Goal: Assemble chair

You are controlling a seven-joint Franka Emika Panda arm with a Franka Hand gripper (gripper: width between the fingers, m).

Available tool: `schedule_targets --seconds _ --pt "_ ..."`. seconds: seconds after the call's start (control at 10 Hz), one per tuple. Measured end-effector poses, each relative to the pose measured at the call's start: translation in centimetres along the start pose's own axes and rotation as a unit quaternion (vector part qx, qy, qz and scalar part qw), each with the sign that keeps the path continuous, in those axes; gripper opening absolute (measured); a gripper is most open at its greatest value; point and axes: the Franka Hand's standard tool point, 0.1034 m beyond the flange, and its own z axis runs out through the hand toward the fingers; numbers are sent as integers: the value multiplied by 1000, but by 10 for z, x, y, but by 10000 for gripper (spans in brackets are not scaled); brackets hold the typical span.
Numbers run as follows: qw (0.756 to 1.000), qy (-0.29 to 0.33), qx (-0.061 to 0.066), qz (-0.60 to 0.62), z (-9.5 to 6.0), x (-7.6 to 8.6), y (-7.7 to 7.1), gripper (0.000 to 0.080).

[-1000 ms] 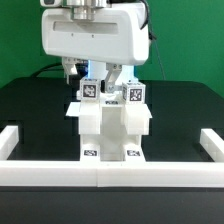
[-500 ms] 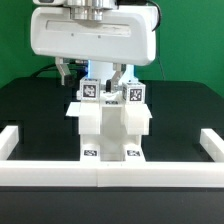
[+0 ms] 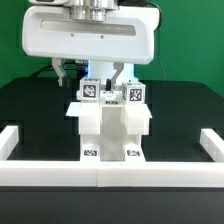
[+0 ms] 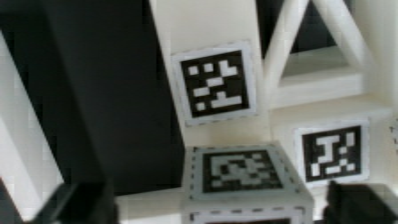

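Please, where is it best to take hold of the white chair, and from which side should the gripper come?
Probably from above: the chair stands upright against the white rail, its two tagged top blocks nearest the open gripper. Grip across one narrow block; the body below looks too wide.

A black table fills the middle of the exterior view, its surface matte and dark. A white rail borders it: one long stretch runs along the table's near edge, with a seam close to its middle. At each near corner the rail turns and runs a short way back along the side edge, ending in a blunt block, one at the exterior view's left and one at its right. Behind the table's far edge stands a green backdrop.
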Motion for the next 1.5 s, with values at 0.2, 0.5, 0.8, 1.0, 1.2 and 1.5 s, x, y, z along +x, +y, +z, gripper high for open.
schedule_targets --seconds 0.2,0.5,0.8,1.0,1.2,1.5 --pt "1000 0 0 9 0 0 0 283" --pt "999 0 0 41 0 0 0 285" --pt "985 0 1 171 0 0 -1 285" --pt "972 0 1 236 0 0 -1 287" --pt "956 0 1 295 0 0 -2 287" --pt "925 -1 1 379 1 0 -2 287"
